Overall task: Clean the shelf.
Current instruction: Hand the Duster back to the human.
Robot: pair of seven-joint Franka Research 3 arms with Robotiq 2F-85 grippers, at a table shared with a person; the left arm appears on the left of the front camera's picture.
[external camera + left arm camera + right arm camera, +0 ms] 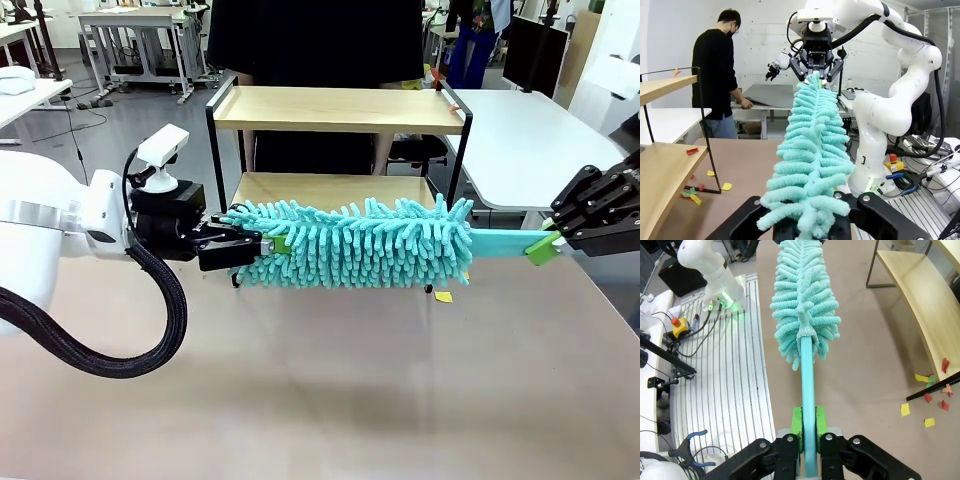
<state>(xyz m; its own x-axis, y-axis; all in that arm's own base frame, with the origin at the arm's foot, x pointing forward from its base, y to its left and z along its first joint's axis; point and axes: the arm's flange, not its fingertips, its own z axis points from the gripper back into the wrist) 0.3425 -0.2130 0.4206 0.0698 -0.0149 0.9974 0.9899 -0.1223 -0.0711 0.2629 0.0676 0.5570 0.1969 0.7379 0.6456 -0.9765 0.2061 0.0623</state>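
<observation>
A fluffy teal duster (360, 240) hangs level over the brown table, just in front of the shelf's lower board. My left gripper (262, 245) is shut on its fluffy tip (810, 210). My right gripper (543, 248) is shut on its flat teal handle (807, 390), with the green pads (796, 422) pressed to both sides. The shelf (340, 108) stands behind the duster, two light wooden boards in a thin black frame. A small red paper scrap lies on the lower board's edge, and more red, yellow and green ones lie by its leg (930, 385).
A person in black (315, 40) stands right behind the shelf. A white desk (520, 130) is at the back right. One yellow scrap (443, 296) lies on the brown table (320, 380) under the duster. The near half of the table is bare.
</observation>
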